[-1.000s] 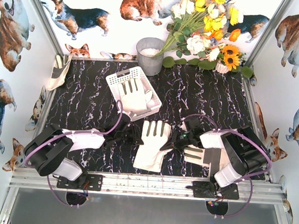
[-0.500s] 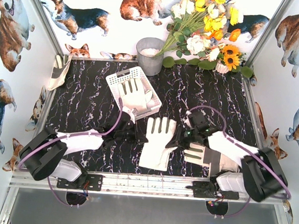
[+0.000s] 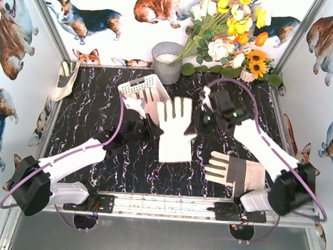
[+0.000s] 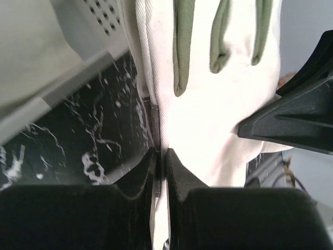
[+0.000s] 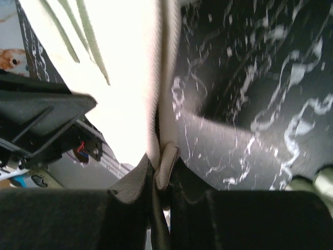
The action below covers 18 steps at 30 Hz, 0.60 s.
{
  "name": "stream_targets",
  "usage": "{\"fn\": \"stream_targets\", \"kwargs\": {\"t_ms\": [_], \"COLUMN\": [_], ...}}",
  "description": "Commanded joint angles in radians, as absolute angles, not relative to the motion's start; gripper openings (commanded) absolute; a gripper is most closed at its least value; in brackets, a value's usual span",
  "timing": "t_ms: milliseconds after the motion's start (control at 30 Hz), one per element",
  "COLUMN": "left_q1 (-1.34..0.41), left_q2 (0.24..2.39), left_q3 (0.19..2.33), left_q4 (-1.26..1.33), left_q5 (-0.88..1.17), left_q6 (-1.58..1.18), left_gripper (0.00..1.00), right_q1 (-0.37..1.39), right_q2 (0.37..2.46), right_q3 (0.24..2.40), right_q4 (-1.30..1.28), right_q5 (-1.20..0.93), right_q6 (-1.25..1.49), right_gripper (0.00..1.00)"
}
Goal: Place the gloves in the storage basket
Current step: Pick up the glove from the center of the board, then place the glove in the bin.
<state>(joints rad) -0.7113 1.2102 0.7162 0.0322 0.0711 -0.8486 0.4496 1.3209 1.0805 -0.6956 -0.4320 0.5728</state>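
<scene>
Near storage basket [image 3: 133, 88]: cream glove [image 3: 174, 132], grey stripes, held flat; left gripper [image 3: 149, 128], right gripper [image 3: 196, 122] jaws pinching edges.

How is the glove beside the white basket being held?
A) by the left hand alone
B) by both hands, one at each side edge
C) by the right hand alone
B: the left hand and the right hand are each shut on a side edge of the glove, as both wrist views show.
</scene>
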Motion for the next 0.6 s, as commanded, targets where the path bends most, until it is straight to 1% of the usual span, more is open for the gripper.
{"fn": "stream_targets", "kwargs": {"t_ms": [0, 67, 333, 567], "left_q1": [-0.651, -0.614, -0.451, -0.350], "left_q2": [1.191, 1.205, 1.257, 1.321], "left_q3": [0.745, 0.792, 0.854, 0.890], "left_q4": [0.021, 0.032, 0.052, 0.050], "left_q5": [-0.010, 0.001, 0.037, 0.066], "left_q6": [-0.812, -0.805, -0.762, -0.723], "left_gripper": [0.00, 0.00, 0.00, 0.00], "right_q1": [0.445, 0.445, 0.446, 0.451], "right_q2": [1.462, 1.542, 1.846, 2.063], "right_q3": [1.323, 1.420, 1.786, 2.034], "right_q4": [-0.713, -0.715, -0.771, -0.793], "right_q5": [-0.384, -0.403, -0.462, -0.505], "right_q6": [0.445, 0.423, 0.353, 0.353], "right_gripper": [0.00, 0.00, 0.00, 0.00]}}
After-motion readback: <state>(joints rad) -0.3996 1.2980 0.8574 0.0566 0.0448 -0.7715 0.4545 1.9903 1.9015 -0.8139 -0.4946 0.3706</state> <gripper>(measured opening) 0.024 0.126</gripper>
